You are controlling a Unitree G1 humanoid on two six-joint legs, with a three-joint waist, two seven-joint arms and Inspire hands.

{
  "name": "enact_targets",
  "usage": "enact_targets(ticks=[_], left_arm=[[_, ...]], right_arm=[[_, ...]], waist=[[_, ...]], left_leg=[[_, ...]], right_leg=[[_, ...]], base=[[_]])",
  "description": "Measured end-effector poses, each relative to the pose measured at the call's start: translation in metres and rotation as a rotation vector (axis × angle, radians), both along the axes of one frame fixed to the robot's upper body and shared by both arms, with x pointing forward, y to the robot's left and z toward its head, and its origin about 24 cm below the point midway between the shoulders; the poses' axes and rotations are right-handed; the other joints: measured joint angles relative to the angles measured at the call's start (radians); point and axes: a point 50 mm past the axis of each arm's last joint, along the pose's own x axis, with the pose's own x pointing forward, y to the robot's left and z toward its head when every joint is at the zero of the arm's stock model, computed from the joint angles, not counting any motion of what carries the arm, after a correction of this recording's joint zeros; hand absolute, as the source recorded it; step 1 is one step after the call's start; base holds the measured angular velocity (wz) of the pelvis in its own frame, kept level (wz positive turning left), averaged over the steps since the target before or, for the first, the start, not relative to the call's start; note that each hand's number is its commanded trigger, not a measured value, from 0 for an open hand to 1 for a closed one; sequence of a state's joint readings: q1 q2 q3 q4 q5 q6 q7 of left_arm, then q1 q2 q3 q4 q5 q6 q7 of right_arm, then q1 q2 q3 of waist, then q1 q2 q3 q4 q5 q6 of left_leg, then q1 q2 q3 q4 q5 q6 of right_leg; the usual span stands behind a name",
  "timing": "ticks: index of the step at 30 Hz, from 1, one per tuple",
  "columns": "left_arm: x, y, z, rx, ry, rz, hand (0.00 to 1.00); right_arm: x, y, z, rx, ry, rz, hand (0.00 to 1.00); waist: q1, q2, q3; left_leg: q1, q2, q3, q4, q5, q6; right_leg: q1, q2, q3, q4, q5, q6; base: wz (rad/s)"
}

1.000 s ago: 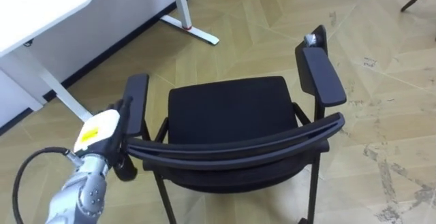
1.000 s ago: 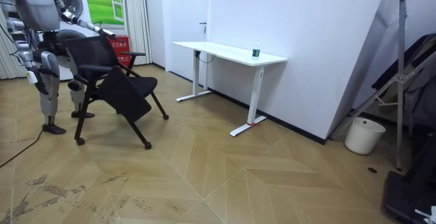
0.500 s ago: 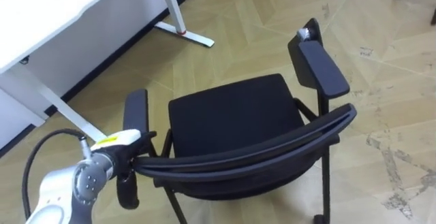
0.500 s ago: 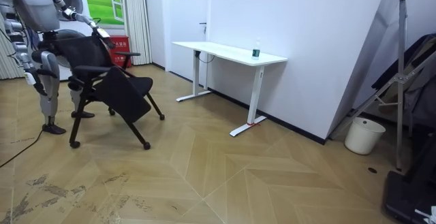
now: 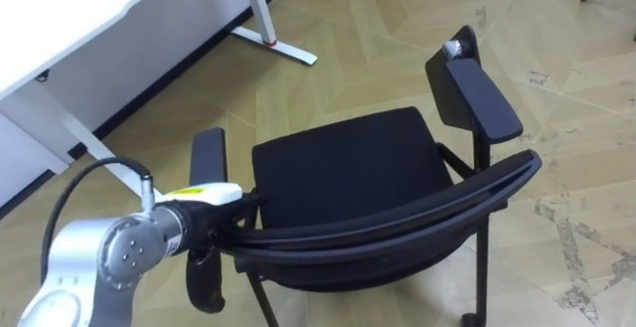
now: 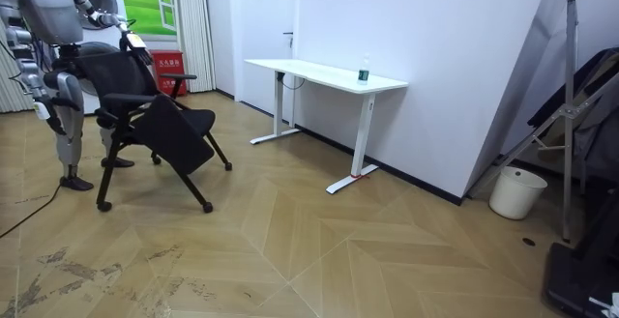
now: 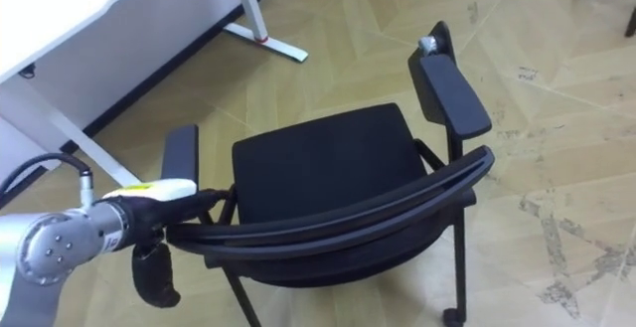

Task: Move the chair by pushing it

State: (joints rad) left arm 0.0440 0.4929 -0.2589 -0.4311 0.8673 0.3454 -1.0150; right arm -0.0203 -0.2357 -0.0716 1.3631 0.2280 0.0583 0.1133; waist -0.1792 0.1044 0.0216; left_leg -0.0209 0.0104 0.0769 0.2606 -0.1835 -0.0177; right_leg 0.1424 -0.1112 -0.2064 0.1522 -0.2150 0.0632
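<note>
Parquet floor (image 5: pixel 378 59) carries one black chair (image 5: pixel 343 168) at centre frame, with two armrests (image 5: pixel 484 98), one on each side. One white desk (image 5: pixel 89 19) fills the upper left. The left hand (image 5: pixel 199 233), lower left, meets the left end of the backrest; I cannot tell whether it grips. The right hand (image 6: pixel 43 108) hangs beside the robot at the room view's left, and it is open.

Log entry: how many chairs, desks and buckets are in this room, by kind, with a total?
Black chair: 1
White desk: 1
White bucket: 1
Total: 3
</note>
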Motion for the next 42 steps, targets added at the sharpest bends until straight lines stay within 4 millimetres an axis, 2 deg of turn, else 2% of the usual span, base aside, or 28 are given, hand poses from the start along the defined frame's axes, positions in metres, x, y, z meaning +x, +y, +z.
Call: enact_targets(ticks=[3, 6, 12, 23, 29, 32, 36, 42], left_arm=[[0.005, -0.003, 0.013, 0.005, -0.063, -0.042, 0.0], [0.014, -0.002, 0.027, 0.008, -0.131, -0.04, 0.0], [0.018, 0.0, 0.036, 0.013, -0.191, -0.035, 0.0], [0.017, -0.003, 0.036, 0.01, -0.199, -0.054, 0.0], [0.019, -0.006, 0.037, -0.002, -0.243, -0.069, 0.0], [0.021, -0.004, 0.029, -0.011, -0.238, -0.05, 0.0], [0.02, -0.006, 0.018, -0.02, -0.213, -0.023, 0.0], [0.021, -0.013, 0.005, -0.041, -0.187, -0.023, 0.0]], right_arm=[[-0.001, 0.0, 0.0, -0.001, -0.002, -0.006, 0.0], [-0.001, 0.001, 0.0, -0.001, -0.011, -0.009, 0.0], [-0.002, 0.0, 0.0, -0.002, -0.012, -0.018, 0.0], [-0.004, 0.001, -0.001, -0.017, -0.009, -0.042, 0.0], [-0.004, 0.006, -0.002, -0.018, -0.009, -0.031, 0.0], [0.0, 0.008, -0.003, -0.02, -0.013, -0.015, 0.0], [0.003, 0.008, -0.002, -0.022, -0.02, -0.005, 0.0], [0.004, 0.007, -0.002, -0.03, -0.021, 0.001, 0.0]], waist=[[0.018, 0.0, -0.002], [0.021, 0.005, -0.0055], [0.02, 0.008, -0.0088], [0.023, 0.008, -0.0096], [0.022, -0.006, -0.0056], [0.021, -0.016, 0.0015], [0.02, -0.022, 0.0055], [0.015, -0.014, -0.0001]], left_leg=[[-0.004, 0.0, -0.001, 0.005, 0.0, 0.0], [-0.008, -0.001, -0.007, 0.007, 0.0, 0.0], [-0.009, -0.001, -0.014, 0.007, 0.0, 0.0], [-0.01, -0.001, -0.022, 0.014, 0.001, 0.002], [-0.008, -0.001, -0.02, 0.013, 0.001, 0.003], [-0.008, -0.001, -0.022, 0.013, 0.001, 0.003], [-0.008, -0.001, -0.023, 0.013, 0.001, 0.003], [-0.009, -0.001, -0.022, 0.012, 0.001, 0.003]], right_leg=[[-0.004, 0.0, 0.001, 0.003, 0.0, 0.0], [-0.004, 0.0, -0.001, 0.003, 0.0, 0.0], [-0.008, 0.0, 0.0, 0.016, 0.001, 0.0], [-0.009, 0.003, 0.016, 0.022, 0.001, 0.0], [-0.01, 0.006, 0.039, 0.018, 0.001, 0.0], [-0.011, 0.007, 0.039, 0.019, 0.001, -0.001], [-0.012, 0.008, 0.038, 0.021, 0.001, -0.001], [-0.017, 0.007, 0.038, 0.023, 0.002, -0.002]], base=[[0.0], [0.04], [0.01], [0.0], [-0.03], [-0.01], [0.0], [0.0]])
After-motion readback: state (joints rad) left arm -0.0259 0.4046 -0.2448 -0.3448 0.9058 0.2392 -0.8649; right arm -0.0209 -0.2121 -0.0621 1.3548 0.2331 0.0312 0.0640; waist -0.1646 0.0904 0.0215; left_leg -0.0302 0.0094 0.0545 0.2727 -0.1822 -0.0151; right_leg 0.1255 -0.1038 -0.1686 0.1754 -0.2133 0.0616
